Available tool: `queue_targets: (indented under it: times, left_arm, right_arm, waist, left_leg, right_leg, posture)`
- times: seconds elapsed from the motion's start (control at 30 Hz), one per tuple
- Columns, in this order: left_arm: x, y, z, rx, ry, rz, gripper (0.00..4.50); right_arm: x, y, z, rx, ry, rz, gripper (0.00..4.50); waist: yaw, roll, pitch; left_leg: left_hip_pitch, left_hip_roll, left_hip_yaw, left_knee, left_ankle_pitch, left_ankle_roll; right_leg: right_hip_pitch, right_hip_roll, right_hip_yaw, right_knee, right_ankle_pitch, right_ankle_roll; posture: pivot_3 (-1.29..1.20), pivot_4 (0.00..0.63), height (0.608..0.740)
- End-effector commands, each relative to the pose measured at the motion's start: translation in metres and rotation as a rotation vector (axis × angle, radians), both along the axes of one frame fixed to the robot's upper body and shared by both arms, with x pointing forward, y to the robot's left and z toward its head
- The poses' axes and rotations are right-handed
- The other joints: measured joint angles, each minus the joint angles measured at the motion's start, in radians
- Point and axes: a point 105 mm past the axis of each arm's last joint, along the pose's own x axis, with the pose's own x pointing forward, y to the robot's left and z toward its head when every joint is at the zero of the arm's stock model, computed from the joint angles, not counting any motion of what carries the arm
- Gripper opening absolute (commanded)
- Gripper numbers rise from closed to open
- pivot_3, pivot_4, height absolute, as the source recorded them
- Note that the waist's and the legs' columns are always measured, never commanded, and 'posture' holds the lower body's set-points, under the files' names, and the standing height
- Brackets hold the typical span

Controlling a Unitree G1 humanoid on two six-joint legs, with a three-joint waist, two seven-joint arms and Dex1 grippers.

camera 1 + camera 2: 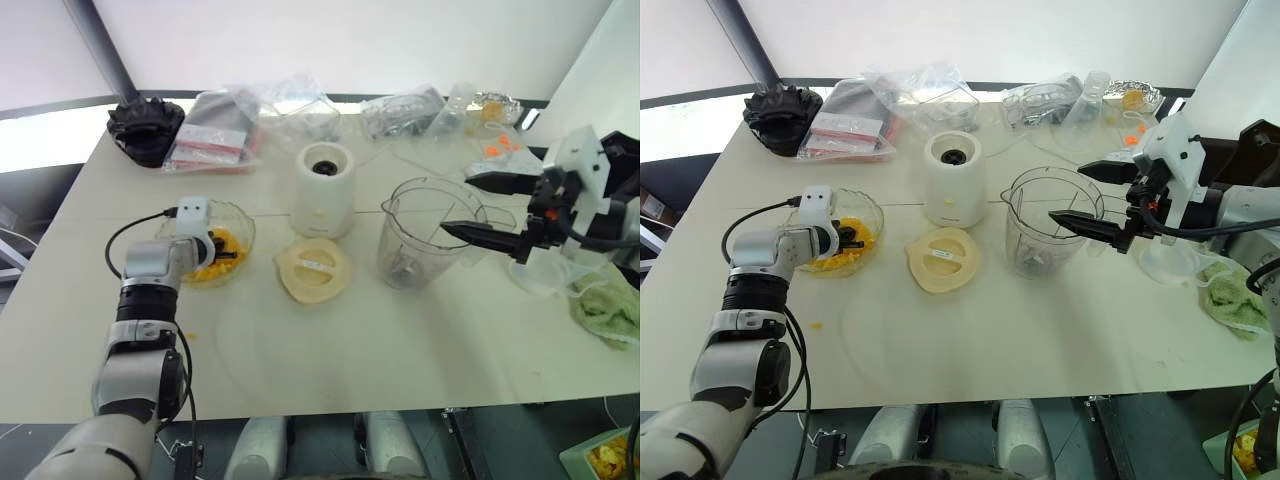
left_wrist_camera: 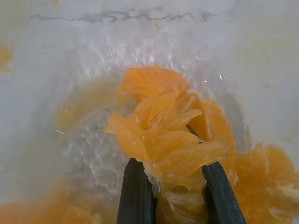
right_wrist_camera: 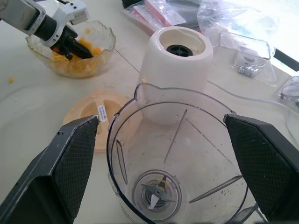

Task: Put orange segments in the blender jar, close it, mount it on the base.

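A shallow glass bowl (image 1: pixel 243 222) at the left holds the orange segments (image 1: pixel 208 270). My left gripper (image 2: pixel 177 198) reaches into that bowl and is shut on one orange segment (image 2: pixel 163 140), pinched between its two black fingers (image 2: pixel 135 196). The blender jar (image 1: pixel 420 235), clear and with nothing but its blade hub (image 3: pixel 156 192) inside, stands upright right of centre. The cream base (image 1: pixel 323 190) stands just left of it. My right gripper (image 1: pixel 458 203) hangs open at the jar's right rim, its fingers spread wide. The jar's cream lid (image 1: pixel 314 270) lies flat in front of the base.
Plastic bags (image 1: pixel 215 135) and a black object (image 1: pixel 145 125) lie along the table's back edge. A green cloth (image 1: pixel 605 310) and a small clear cup (image 1: pixel 540 275) sit at the right. A small orange scrap (image 1: pixel 193 335) lies on the table in front of the bowl.
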Motion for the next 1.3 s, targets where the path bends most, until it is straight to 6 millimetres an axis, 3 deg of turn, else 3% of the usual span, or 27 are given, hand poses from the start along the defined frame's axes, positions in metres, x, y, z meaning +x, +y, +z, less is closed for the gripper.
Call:
queue_targets:
  times: [0.03,0.23,0.5,0.77,0.9,1.3]
  left_arm:
    - [0.002,0.000,0.021,-0.110,-0.137,0.022,0.05]
    - [-0.012,0.003,0.061,-0.283,-0.386,0.031,0.05]
    - [-0.027,0.014,0.108,-0.370,-0.644,0.084,0.05]
    - [-0.030,0.000,0.147,-0.433,-0.785,0.026,0.05]
    - [-0.025,-0.019,0.171,-0.420,-0.839,-0.092,0.05]
    - [-0.015,-0.133,0.264,-0.441,-0.963,-0.737,0.05]
  right_arm:
    - [-0.001,0.001,0.010,-0.005,-0.045,0.008,4.50]
    - [0.000,-0.002,0.010,-0.011,-0.040,0.009,4.50]
    - [0.001,-0.006,0.013,-0.015,-0.042,0.012,4.50]
    - [-0.002,-0.009,0.014,-0.017,-0.051,0.001,4.50]
    - [-0.003,-0.011,0.015,-0.016,-0.059,-0.011,4.50]
    - [-0.015,-0.019,0.014,0.006,-0.108,-0.100,4.50]
  waist:
    - [0.001,0.000,0.000]
    - [0.001,-0.001,0.000]
    - [0.002,-0.001,0.000]
    - [0.002,-0.001,0.000]
    - [0.003,-0.001,0.000]
    - [0.002,-0.001,0.000]
  left_leg:
    - [0.000,0.000,0.000,0.000,0.000,0.000]
    - [-0.004,0.001,0.000,0.000,0.000,0.000]
    - [-0.005,0.000,0.001,0.000,0.000,0.000]
    - [-0.006,-0.001,0.002,0.001,0.000,0.000]
    - [-0.007,-0.001,0.002,0.003,0.000,0.000]
    - [-0.011,-0.002,0.001,0.005,0.000,0.000]
  right_leg:
    - [0.000,0.000,0.000,0.000,0.000,0.000]
    - [-0.004,-0.001,0.000,0.000,0.000,0.000]
    - [-0.005,-0.001,0.000,0.000,0.000,0.000]
    - [-0.005,0.001,0.000,0.000,0.000,0.000]
    - [-0.005,0.002,-0.001,0.000,0.000,0.000]
    - [-0.007,0.002,-0.002,0.000,0.000,0.000]
  posture:
    - [0.00,0.150,0.740]
    - [0.00,0.150,0.740]
    - [0.00,0.150,0.740]
    - [0.00,0.150,0.740]
    - [0.00,0.150,0.740]
    - [0.00,0.150,0.740]
